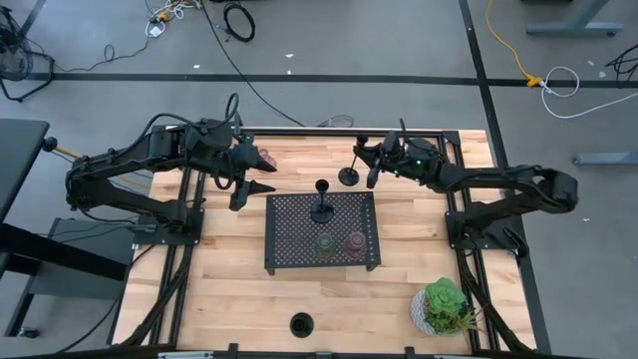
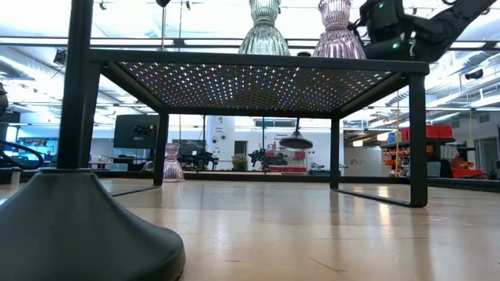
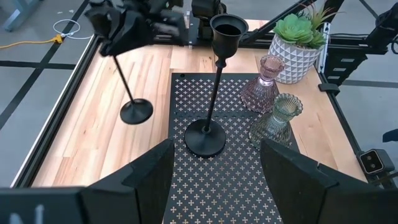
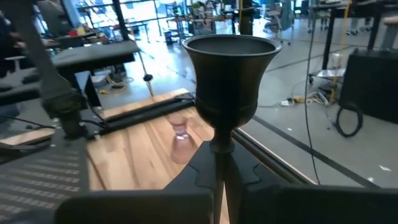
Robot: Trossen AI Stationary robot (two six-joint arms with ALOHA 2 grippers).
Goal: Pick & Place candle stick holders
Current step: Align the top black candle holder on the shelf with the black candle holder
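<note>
I have the right gripper (image 1: 371, 168) at the desk's (image 1: 229, 289) far edge, fingers closed on the stem of a black candle stick holder (image 1: 350, 172), carried upright just beyond the black perforated tray (image 1: 289, 254). That tray already carries another black holder (image 1: 323, 206), the olive-green glass holder (image 1: 325, 242) and the pink one (image 1: 355, 242). My left gripper (image 1: 249, 178) waits near the tray, fingers spread and empty.

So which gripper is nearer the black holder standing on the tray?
Left. The left gripper hovers open just off the tray's corner, facing that black holder; the right gripper holds another holder beyond the tray.
</note>
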